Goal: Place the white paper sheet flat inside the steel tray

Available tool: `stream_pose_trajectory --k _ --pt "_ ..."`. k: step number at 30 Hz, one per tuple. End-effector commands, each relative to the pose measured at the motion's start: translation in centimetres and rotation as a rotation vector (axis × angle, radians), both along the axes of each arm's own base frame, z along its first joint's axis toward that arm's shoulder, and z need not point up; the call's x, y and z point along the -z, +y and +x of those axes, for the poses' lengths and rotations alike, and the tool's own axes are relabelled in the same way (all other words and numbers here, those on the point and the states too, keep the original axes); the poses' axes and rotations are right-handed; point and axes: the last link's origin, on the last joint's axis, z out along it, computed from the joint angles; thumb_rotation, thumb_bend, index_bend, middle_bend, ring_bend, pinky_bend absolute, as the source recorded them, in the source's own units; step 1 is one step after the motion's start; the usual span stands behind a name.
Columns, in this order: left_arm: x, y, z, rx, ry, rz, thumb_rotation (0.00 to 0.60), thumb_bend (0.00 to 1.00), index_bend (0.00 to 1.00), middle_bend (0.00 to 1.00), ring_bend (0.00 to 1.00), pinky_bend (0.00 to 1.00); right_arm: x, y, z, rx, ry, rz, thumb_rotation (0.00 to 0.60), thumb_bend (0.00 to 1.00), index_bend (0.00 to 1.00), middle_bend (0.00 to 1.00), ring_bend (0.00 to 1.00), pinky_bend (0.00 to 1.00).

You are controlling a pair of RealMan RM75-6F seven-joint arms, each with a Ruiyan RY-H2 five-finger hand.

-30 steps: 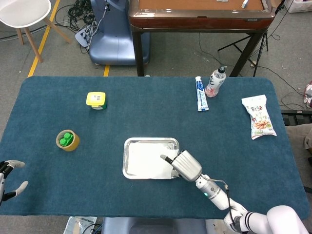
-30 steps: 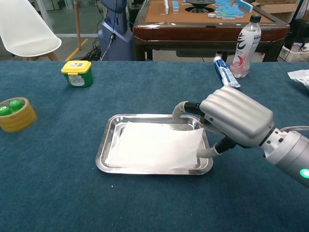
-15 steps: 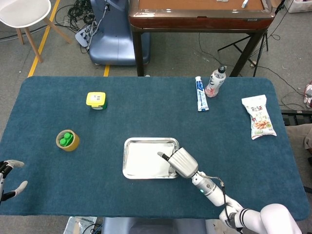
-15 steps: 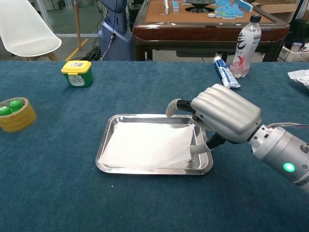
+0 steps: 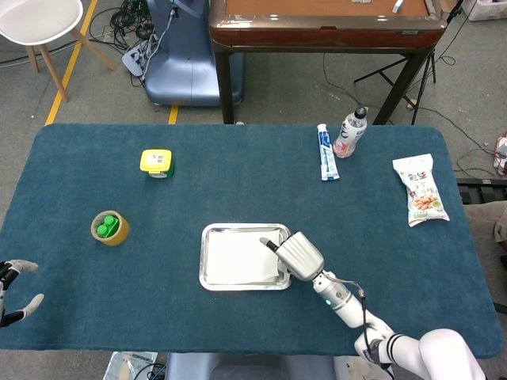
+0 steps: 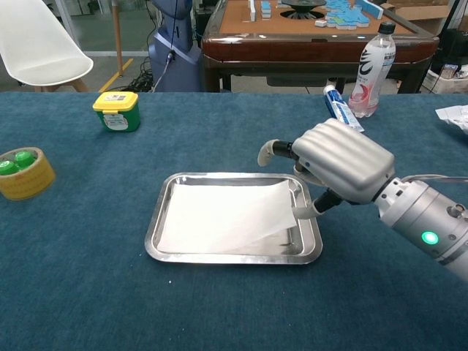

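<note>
The steel tray [image 5: 207,237] [image 6: 158,221] sits on the blue table near the front middle. Inside it lies the white paper sheet [image 5: 238,258] [image 6: 219,214], its near right corner lifted off the tray floor. My right hand [image 5: 298,254] [image 6: 341,168] hovers over the tray's right end, fingers curled, one finger stretched toward the far rim. Its thumb meets the raised right edge of the paper and seems to press against it. My left hand [image 5: 14,290] shows only in the head view, at the table's front left corner, fingers apart and holding nothing.
A tape roll with green caps [image 5: 110,228] [image 6: 22,173] and a yellow-lidded box [image 5: 157,162] [image 6: 116,111] stand at the left. Far right are a toothpaste tube [image 5: 327,152] [image 6: 340,108], a bottle [image 5: 350,132] [image 6: 371,69] and a snack bag [image 5: 421,190].
The right hand moved left and then back toward the far side, moving the paper off the tray's right and front rims until it lies within the tray. The left hand stayed put.
</note>
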Motion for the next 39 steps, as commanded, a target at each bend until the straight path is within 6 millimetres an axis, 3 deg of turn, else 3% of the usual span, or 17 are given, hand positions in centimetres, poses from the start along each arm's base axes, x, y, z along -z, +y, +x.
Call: stream_pose_trajectory --k 1,29,39 --pt "0.1 0.0 0.0 -0.001 0.001 -0.003 0.6 0.19 0.39 0.37 0.29 0.46 -0.2 -0.1 -0.1 -0.001 0.006 -0.006 0.6 0.0 0.33 1.0 1.0 1.0" --pt "0.2 0.0 0.0 -0.005 0.001 -0.014 0.6 0.19 0.39 0.37 0.29 0.45 -1.5 0.0 -0.4 0.111 0.062 0.031 0.6 0.0 0.25 1.0 1.0 1.0" --pt "0.3 -0.1 0.1 -0.005 0.003 -0.021 0.6 0.19 0.39 0.37 0.29 0.45 -2.6 0.3 -0.9 0.149 0.186 0.057 0.6 0.0 0.25 1.0 1.0 1.0"
